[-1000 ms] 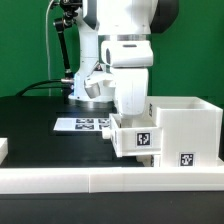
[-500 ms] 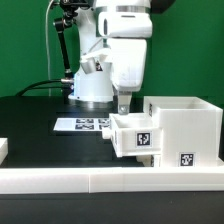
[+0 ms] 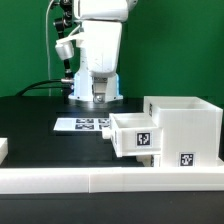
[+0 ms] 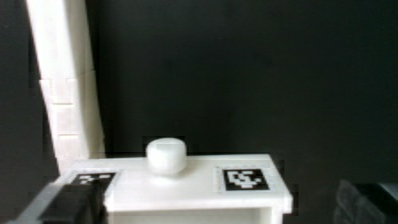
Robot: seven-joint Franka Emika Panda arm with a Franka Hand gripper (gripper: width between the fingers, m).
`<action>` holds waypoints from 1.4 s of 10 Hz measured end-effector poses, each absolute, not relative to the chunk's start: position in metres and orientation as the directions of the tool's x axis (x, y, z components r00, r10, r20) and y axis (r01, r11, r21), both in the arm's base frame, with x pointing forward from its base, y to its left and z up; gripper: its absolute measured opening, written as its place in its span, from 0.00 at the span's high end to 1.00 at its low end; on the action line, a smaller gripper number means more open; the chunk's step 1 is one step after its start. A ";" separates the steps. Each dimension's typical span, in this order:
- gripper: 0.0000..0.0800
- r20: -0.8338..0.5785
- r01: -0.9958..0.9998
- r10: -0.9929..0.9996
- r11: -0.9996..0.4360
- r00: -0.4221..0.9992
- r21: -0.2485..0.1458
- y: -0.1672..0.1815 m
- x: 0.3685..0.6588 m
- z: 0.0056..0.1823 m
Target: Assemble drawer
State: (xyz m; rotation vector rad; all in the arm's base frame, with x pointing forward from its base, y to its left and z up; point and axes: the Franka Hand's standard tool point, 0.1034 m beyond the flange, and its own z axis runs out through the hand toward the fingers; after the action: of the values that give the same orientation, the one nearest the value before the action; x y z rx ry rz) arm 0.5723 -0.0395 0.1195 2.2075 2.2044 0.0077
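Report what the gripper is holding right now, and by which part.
Nothing is held. The gripper hangs above the table, apart from the tray that sticks out of the case; the wrist view shows nothing between its fingers.

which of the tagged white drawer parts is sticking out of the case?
The small tray on the exterior view's left of the large case: it juts from the case's side, tag facing the camera. The case itself sits on the table.

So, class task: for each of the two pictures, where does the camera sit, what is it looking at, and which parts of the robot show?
Exterior view: off the arm, low, facing across the black table at the drawer case, a tray and the marker board; the arm's body and gripper show.
Wrist view: on the wrist, looking down at the tray; only dark fingertips show.
Shared: the tagged tray.
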 end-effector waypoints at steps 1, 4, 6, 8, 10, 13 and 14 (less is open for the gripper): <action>0.19 0.000 1.000 1.000 0.002 -0.002 0.015 -0.045 0.571 0.117; 0.19 0.126 0.999 0.991 0.035 -0.036 0.005 -0.061 0.588 0.097; 0.19 0.207 1.000 0.978 0.021 -0.020 -0.001 -0.066 0.596 0.082; 0.19 0.254 1.000 0.967 0.003 0.003 -0.022 -0.057 0.597 0.067; 0.19 0.265 0.999 0.964 0.005 0.007 -0.043 -0.043 0.593 0.055; 0.19 0.270 0.998 0.963 0.016 -0.001 -0.052 -0.032 0.591 0.049; 0.19 0.270 0.998 0.963 0.015 0.000 -0.053 -0.033 0.591 0.049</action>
State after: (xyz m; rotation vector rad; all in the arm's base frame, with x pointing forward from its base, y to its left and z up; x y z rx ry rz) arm 0.5909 -0.0327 0.0486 2.3692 2.3865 0.2614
